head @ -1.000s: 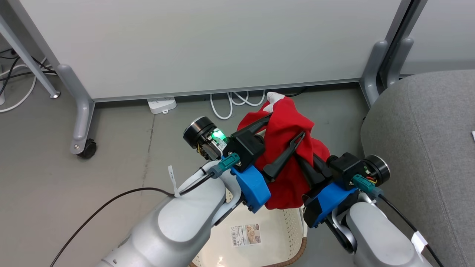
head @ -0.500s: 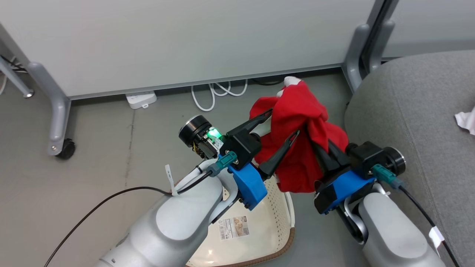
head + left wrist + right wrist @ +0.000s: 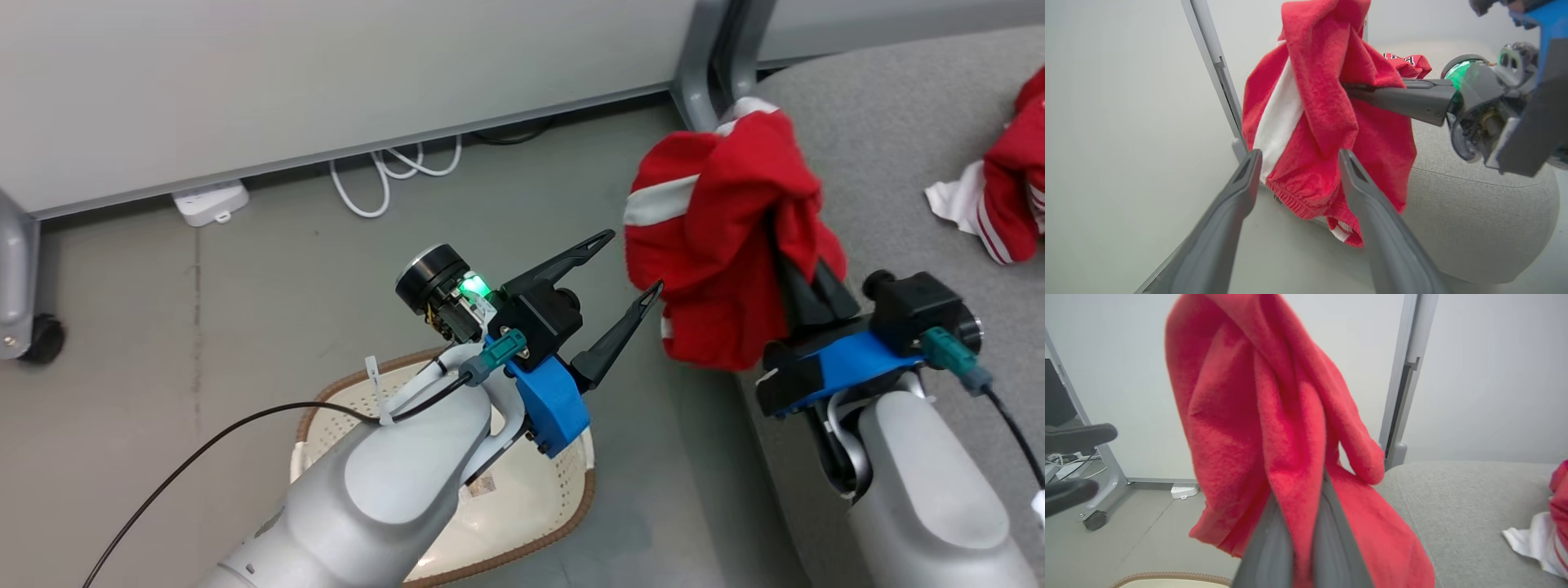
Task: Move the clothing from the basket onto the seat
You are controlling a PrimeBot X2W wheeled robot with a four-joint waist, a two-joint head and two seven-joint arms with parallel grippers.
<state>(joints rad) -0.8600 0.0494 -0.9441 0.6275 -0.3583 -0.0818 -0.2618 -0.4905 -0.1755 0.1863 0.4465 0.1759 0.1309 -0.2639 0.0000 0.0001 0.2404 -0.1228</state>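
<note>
My right jaws are clamped on the red clothing [image 3: 718, 245], which hangs over the seat's [image 3: 890, 188] left edge. My left jaws are spread, empty. Releasing here risks it sliding onto the floor [image 3: 245, 286].

Three cams, all crowding in on the same bunch of red clothing [image 3: 718, 269]
Head cam is looking down from up high, taking in floor [image 3: 245, 286], basket [image 3: 531, 514] and the seat [image 3: 898, 163] edge. Left wrist cam is peering along its left gripper [image 3: 1299, 154] at the cloth from close by, also catching the right gripper [image 3: 1355, 90]. Right wrist cam is staring up its own fingers [image 3: 1274, 547], buried in fabric, with seat and partition [image 3: 1126, 355] sitting behind.
</note>
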